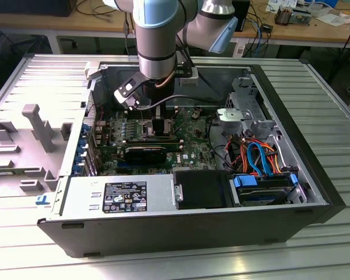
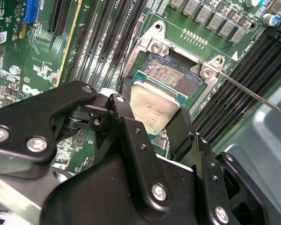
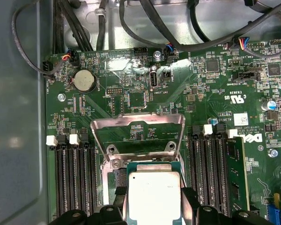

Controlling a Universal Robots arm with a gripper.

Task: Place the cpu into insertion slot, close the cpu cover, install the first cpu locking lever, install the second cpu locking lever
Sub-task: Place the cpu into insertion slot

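**Open computer case (image 1: 163, 233) on a ribbed metal surface (image 1: 321, 251).** The arm is reaching down into the case, and the gripper (image 1: 158, 127) is hanging over the green motherboard (image 1: 195, 119).

In the second wrist view the gripper (image 2: 153, 111) is clamping the cpu (image 2: 152, 103). Its fingers (image 2: 181, 126) are narrowed onto two opposite edges of the chip, and the metal top is facing the camera. The cpu is sitting tilted and partly over the insertion slot (image 2: 171, 74), whose contact field is lying exposed beyond the chip's far edge. Whether the chip is touching the socket cannot be told.

In the first wrist view the cpu cover (image 3: 136, 121) is standing hinged up and open behind the cpu (image 3: 154, 194), with the board showing through its window. A thin metal rod (image 2: 253, 93) is running out from the socket's corner across the black memory slots (image 2: 262, 56).

**Handling (judgement).** The cpu is probably light, stiff and thin, and its smooth lid is likely offering little friction. Gripping by the edges therefore looks like the sensible hold. The underside and the socket's fine contacts are likely fragile, so a skewed or forced seating would be risking bent contacts.
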